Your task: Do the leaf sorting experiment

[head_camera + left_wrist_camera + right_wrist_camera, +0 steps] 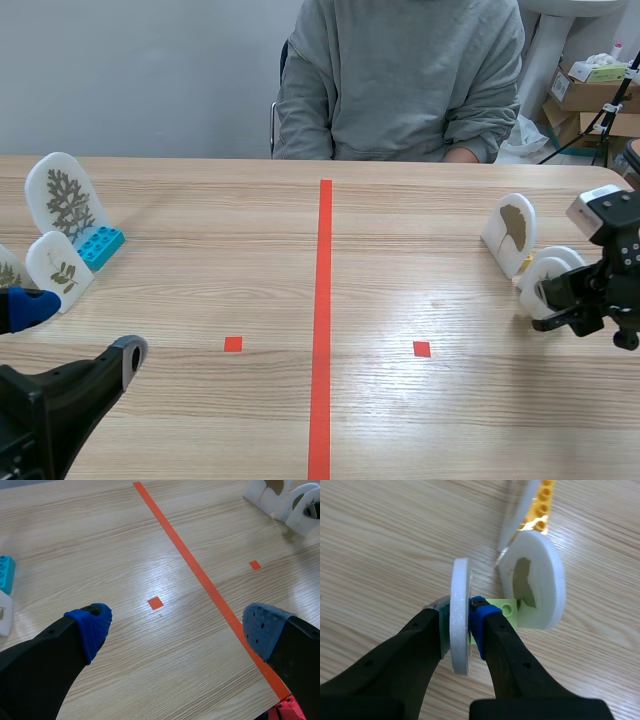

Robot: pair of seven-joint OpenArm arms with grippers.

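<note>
Right gripper (461,623) clenched on a white leaf disc (460,580) at the table's (200,420) right end.
The disc stood on edge, its length running ahead along the fingers, so both faces were hidden; the green brick (506,611) behind the blue pad possibly carried it. A second white plaque (542,575) stood just beside. The left gripper (177,627) hung spread wide, holding nothing.
</note>
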